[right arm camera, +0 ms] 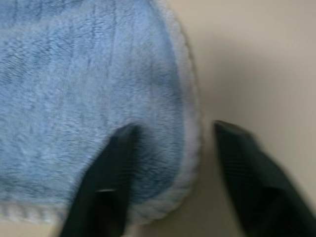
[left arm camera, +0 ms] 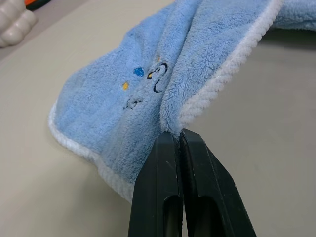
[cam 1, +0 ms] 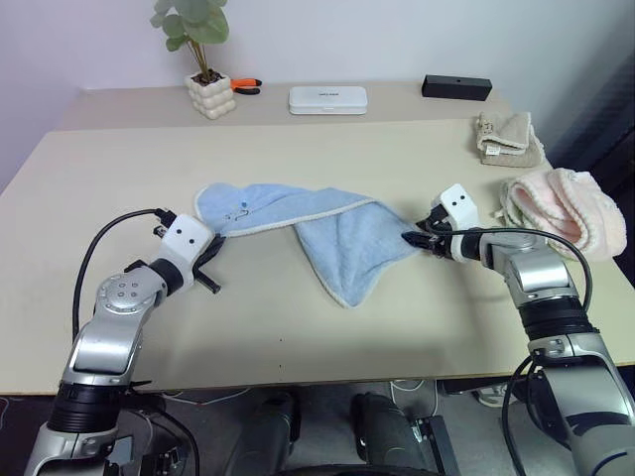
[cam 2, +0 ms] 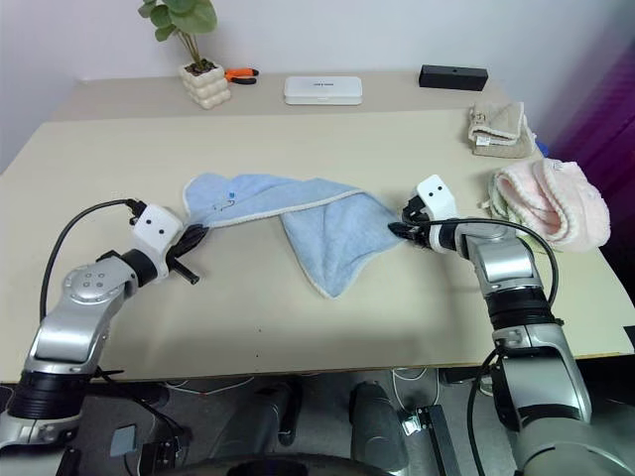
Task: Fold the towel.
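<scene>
Beige table (cam 1: 298, 327) against a plain white wall (cam 1: 397, 40), softly and evenly lit.

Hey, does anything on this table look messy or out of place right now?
Only the light blue towel: it lies twisted and bunched mid-table, not flat. The left gripper pinches its edge; the right gripper straddles its opposite corner.

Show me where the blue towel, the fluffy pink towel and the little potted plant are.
blue towel (cam 1: 347, 243): left eye view, on its wide flat part in the middle.
fluffy pink towel (cam 1: 566, 203): left eye view, on its bunched top.
potted plant (cam 1: 210, 95): left eye view, on its bumpy white pot.
</scene>
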Robot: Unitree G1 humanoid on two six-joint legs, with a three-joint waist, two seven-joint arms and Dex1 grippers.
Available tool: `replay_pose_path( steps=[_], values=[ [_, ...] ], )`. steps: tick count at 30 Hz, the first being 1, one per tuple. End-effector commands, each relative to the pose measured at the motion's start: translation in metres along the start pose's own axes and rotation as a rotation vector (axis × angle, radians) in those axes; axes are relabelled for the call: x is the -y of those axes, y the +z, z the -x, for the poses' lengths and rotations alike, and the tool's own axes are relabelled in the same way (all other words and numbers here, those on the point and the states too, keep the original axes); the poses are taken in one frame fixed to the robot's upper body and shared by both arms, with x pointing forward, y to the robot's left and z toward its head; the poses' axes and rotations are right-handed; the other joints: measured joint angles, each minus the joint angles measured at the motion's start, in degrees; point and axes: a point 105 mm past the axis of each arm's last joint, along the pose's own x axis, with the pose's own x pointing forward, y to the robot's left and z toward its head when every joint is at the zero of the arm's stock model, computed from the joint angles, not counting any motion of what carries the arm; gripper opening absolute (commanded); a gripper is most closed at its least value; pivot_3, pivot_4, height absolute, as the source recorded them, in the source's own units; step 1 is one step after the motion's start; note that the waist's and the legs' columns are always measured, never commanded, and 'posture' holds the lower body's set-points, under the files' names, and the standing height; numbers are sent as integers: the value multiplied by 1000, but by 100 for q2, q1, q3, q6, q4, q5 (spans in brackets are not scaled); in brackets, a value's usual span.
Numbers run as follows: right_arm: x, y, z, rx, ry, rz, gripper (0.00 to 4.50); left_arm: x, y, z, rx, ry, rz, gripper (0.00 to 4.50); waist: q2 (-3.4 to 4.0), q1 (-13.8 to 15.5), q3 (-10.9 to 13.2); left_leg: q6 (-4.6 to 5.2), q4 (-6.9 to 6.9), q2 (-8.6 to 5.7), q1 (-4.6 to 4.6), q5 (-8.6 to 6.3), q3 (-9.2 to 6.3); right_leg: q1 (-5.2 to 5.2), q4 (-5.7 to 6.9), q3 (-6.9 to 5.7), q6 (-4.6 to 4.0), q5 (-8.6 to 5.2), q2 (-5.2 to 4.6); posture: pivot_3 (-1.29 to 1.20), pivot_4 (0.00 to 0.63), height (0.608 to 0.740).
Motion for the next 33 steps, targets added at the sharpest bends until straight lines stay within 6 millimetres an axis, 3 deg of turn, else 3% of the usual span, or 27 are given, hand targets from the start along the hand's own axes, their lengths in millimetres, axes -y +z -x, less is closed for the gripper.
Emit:
replay_pose_path(
  steps=[1,7,10,13,15,17,20,23,26,28,31,33],
  values=[
    [5,11,6,39,-20,29,33,-10,12,7,35,38,-24,0,0,0,0,0,0,0,0,0,0,0,0,0,0,0,0,0,150,740],
    [27,54,11,158,-146,152,33,-31,30,5,100,105,28,0,3,-10,2,0,0,0,0,0,1,-3,2,0,0,0,1,0,150,740],
    [44,93,15,261,-256,225,33,-62,48,-3,168,209,46,0,4,-11,3,-2,1,-1,0,2,1,-4,5,-1,0,1,3,0,150,740],
    [61,139,27,386,-375,297,33,-107,77,-6,259,388,20,0,2,-12,4,-3,-2,-1,0,2,2,-5,2,-1,2,2,4,0,150,740],
    [66,174,42,491,-432,332,33,-140,107,3,372,514,24,0,0,-11,5,-5,-4,-2,-6,3,1,-10,1,-2,4,3,4,0,150,740],
    [66,209,62,610,-458,368,33,-172,139,25,507,634,41,0,-6,-16,10,-30,-1,-2,-21,18,2,-23,1,-3,8,6,3,0,150,740],
    [53,230,76,710,-409,423,33,-189,149,47,585,655,98,0,-3,-66,6,-34,-3,-2,-35,20,8,-37,-7,-2,13,8,2,0,150,740],
    [32,219,72,707,-281,483,33,-174,128,54,544,550,73,0,6,-143,-2,-25,-6,-2,-29,8,19,-34,-12,-2,16,6,-4,0,150,740],
    [6,182,63,629,-95,526,33,-141,87,63,425,402,61,0,8,-171,-3,-15,1,-1,-25,2,21,-25,-13,-1,16,6,-4,0,150,740],
    [-4,166,62,587,-28,530,33,-127,71,69,370,347,67,0,9,-173,5,10,4,0,-27,-13,21,-28,-11,1,16,7,-4,0,150,740],
    [-26,112,63,403,162,532,33,-88,23,89,176,188,103,0,14,-160,12,12,4,2,-35,-14,19,-44,4,1,6,13,-3,0,150,740],
    [-36,85,71,301,254,522,33,-70,4,106,83,112,129,0,22,-153,12,14,0,5,-27,-16,19,-37,1,2,4,12,-6,0,150,740]
  ],
)
